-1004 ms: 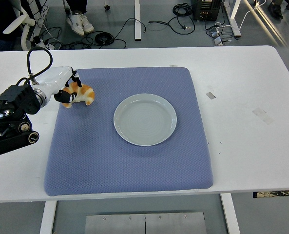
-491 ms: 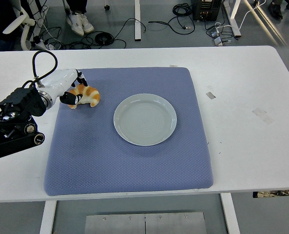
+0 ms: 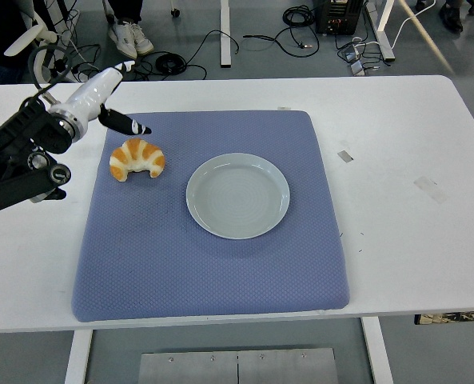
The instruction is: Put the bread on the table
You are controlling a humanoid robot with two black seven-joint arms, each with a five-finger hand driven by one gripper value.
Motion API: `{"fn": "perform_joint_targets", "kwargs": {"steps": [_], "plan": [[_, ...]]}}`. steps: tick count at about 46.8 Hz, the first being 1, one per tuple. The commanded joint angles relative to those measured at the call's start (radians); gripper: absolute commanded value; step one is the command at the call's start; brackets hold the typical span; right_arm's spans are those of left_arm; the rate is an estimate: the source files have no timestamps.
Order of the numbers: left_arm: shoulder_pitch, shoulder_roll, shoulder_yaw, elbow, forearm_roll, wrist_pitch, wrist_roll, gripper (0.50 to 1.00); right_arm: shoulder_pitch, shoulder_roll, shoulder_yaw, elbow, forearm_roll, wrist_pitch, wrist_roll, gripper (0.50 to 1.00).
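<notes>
On the blue textured mat point(image 3: 213, 264) covering the middle of the white table point(image 3: 412, 240), a golden-brown curved croissant point(image 3: 137, 158) lies near the mat's far left corner, just left of the round pale grey plate point(image 3: 237, 196) and apart from it. Above and to its left hangs the robot's white-and-black left hand point(image 3: 109, 100), fingers point(image 3: 133, 126) loosened and holding nothing, seemingly clear of the bread, though the gap is hard to judge.
</notes>
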Motion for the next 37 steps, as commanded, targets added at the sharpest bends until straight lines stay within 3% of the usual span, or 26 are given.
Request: {"fn": "perform_joint_targets", "kwargs": {"steps": [1, 9, 21, 32, 37], "plan": [[0.002, 0.013, -0.029, 0.0, -0.048, -0.001, -0.013, 0.971, 0.0, 0.0, -0.001, 0.0, 0.0, 0.0, 0.0, 1.0], [0.018, 0.037, -0.08, 0.0, -0.065, -0.001, -0.055, 0.966, 0.0, 0.0, 0.0, 0.0, 0.0, 0.0, 0.0, 1.0], [0.082, 0.098, -0.186, 0.014, -0.2, -0.004, -0.24, 0.957, 0.0, 0.0, 0.0, 0.0, 0.0, 0.0, 0.0, 1.0], [0.234, 0.099, -0.376, 0.037, -0.241, -0.005, -0.343, 0.957, 0.0, 0.0, 0.0, 0.0, 0.0, 0.0, 0.0, 1.0], [0.278, 0.097, -0.443, 0.037, -0.24, -0.018, -0.354, 0.957, -0.001, 0.0, 0.0, 0.0, 0.0, 0.0, 0.0, 1.0]]}}
